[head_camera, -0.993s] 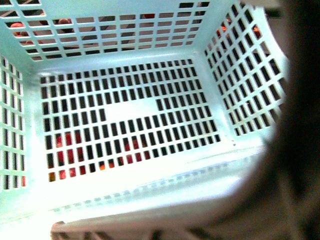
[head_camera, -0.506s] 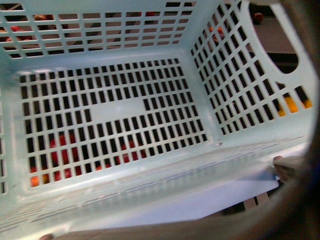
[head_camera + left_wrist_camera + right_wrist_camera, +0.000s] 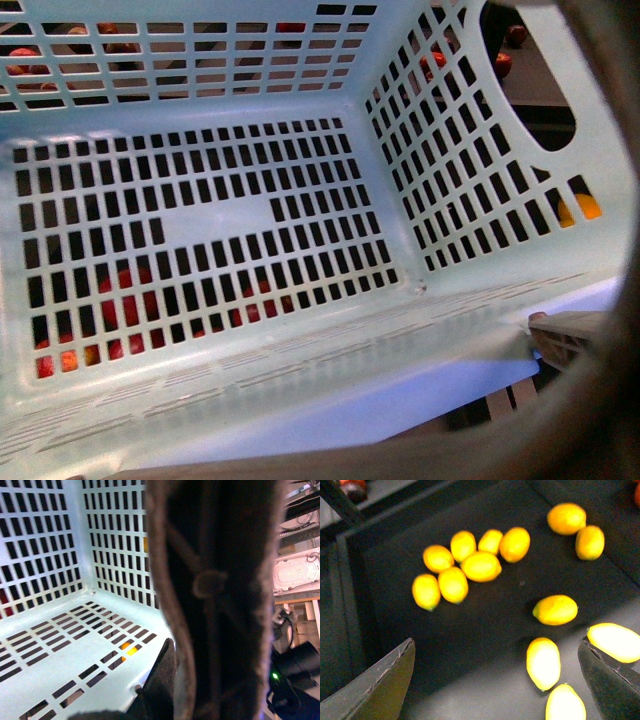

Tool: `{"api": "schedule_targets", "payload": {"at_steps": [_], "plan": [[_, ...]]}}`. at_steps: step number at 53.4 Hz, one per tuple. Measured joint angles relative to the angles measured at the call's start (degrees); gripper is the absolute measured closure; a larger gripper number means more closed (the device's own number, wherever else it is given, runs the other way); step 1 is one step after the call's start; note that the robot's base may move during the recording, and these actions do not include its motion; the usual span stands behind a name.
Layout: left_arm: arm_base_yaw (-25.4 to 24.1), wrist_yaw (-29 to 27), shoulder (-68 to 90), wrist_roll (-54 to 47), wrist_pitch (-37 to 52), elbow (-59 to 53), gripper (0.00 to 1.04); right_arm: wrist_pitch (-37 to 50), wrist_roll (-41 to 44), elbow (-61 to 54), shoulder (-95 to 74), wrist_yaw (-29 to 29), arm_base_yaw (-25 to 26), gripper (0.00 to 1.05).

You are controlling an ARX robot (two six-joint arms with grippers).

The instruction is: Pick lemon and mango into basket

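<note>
The light teal basket (image 3: 220, 225) fills the front view, tilted, with nothing lying inside it. Its brown handle (image 3: 220, 600) crosses the left wrist view close up, and my left gripper (image 3: 167, 690) is shut on it; only one dark finger (image 3: 160, 680) shows. In the right wrist view several lemons lie on a dark bin floor, a cluster (image 3: 480, 565) and a single lemon (image 3: 555, 609) with a nub. Three longer, paler yellow fruits that look like mangoes (image 3: 543, 662) lie nearest my right gripper (image 3: 495, 690), which hangs open above them, touching nothing.
Red fruit (image 3: 130, 300) shows below through the basket's floor slots, and orange fruit (image 3: 585, 207) through its right wall. The fruit bin has a raised dark wall (image 3: 350, 555), with a red fruit (image 3: 352, 487) beyond it. White equipment (image 3: 297, 572) stands behind the handle.
In the front view the basket has slid left, bringing its right wall and hand hole into sight. The glare on its floor has faded.
</note>
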State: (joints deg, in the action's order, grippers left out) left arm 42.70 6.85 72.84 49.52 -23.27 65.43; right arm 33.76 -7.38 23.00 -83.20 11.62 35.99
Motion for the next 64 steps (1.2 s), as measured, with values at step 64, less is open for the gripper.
{"api": "schedule_targets", "payload": {"at_steps": [64], "plan": [[0.0,0.2,0.0,0.0,0.0,0.0,0.99,-4.4,8.3,35.8,-59.7,-6.3,2.5,0.09]]}}
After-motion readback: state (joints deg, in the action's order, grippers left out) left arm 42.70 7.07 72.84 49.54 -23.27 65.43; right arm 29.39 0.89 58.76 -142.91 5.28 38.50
